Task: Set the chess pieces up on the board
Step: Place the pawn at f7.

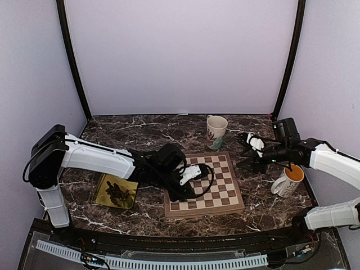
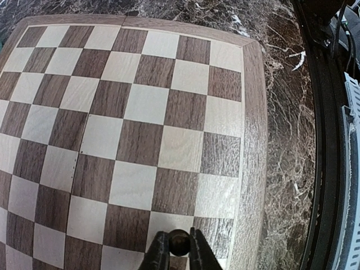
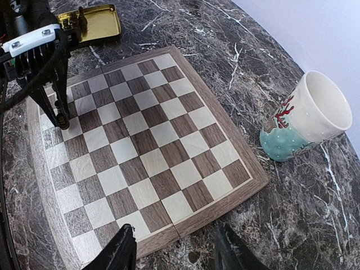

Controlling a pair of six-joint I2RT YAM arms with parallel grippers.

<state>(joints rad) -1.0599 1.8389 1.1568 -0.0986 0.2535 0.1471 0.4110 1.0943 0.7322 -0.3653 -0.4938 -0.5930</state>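
Brown-veined marble tabletop (image 1: 259,209) carried the square wooden chequered chessboard (image 1: 222,191) at centre frame. Left of it, a gold tray (image 1: 103,188) held dark chess pieces (image 1: 119,193). The left gripper (image 2: 180,247) pinched one dark round-topped piece (image 2: 180,240) over the chessboard; the right gripper (image 3: 174,230) gaped empty.

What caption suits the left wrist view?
Left end effector pinches a dark chess piece over the wooden board.

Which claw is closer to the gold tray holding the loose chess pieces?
Left. The left claw, shut on a piece, is over the edge of the board beside the gold tray; the right claw hovers open across the board, farther off.
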